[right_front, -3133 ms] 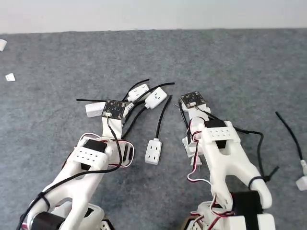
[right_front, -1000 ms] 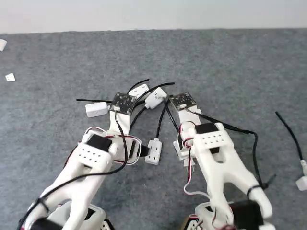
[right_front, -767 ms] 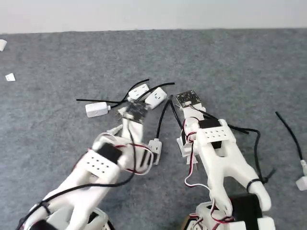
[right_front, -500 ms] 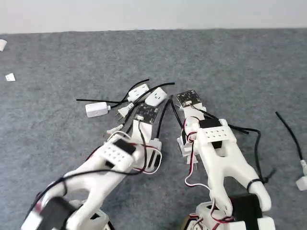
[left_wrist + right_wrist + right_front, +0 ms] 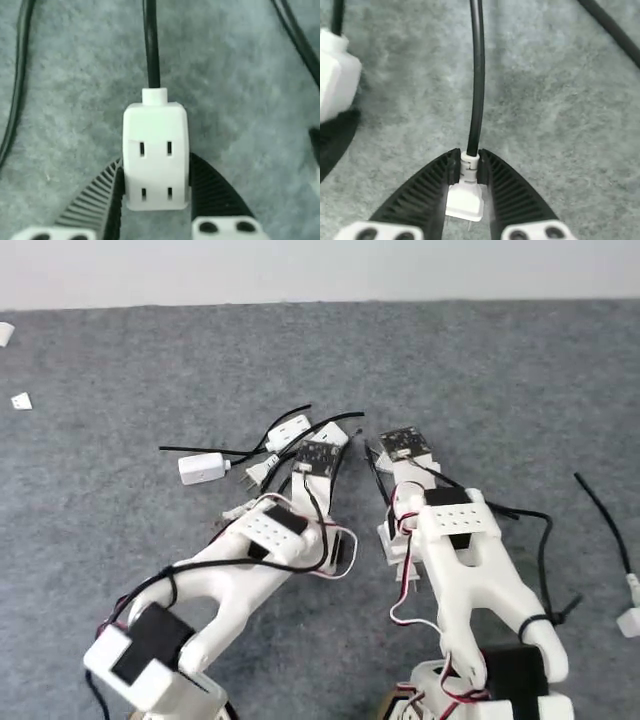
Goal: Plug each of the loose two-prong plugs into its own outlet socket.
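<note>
The outlet socket (image 5: 155,155) lies face up on the grey table (image 5: 480,370), its black cord (image 5: 150,45) running straight away from it. The left claw (image 5: 155,162) grips it, one ribbed finger pressed against each side. Just beside it, the right claw (image 5: 468,152) is closed narrow on a two-prong plug (image 5: 465,197), pinching it at the collar where its own black cable (image 5: 477,75) enters. The prongs peek out between the fingers, and their tips are too small to make out.

From above, both claws and what they hold are tucked under the two wrists, which stand close together near the middle of the table. A second socket (image 5: 290,430) lies just beyond the left wrist, and a third one (image 5: 330,432) beside it is half covered by that arm's camera board. A white adapter block (image 5: 202,468) and a loose plug (image 5: 255,473) lie to the left. Far to the right a white connector (image 5: 630,620) is cut off by the edge. The table opens wide behind the tangle and to the right.
</note>
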Available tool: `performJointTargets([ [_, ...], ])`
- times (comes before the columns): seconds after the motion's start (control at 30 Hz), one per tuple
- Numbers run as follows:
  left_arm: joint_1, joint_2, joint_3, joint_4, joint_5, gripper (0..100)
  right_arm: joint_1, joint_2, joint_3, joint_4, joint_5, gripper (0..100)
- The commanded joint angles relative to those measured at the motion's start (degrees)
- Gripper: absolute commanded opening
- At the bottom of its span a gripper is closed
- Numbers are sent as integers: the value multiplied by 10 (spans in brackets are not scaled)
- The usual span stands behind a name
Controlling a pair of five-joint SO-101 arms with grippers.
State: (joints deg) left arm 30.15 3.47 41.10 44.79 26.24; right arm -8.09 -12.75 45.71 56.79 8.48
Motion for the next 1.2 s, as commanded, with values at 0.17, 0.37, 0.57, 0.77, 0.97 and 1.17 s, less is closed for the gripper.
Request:
performJointTargets([
  [0.17,45,130,-200,17,84,13,43,-18,-29,3,19,8],
  [0.37,46,150,-253,60,85,15,43,-23,-27,3,18,8],
  [0.57,37,150,-273,61,86,15,44,-24,-27,4,18,8],
  [0.77,25,151,-273,33,83,16,44,-29,-20,3,18,8],
  [0.97,30,127,-244,31,83,190,42,-29,-19,3,20,8],
  [1.17,60,42,-172,31,84,287,42,-29,-19,0,20,8],
])
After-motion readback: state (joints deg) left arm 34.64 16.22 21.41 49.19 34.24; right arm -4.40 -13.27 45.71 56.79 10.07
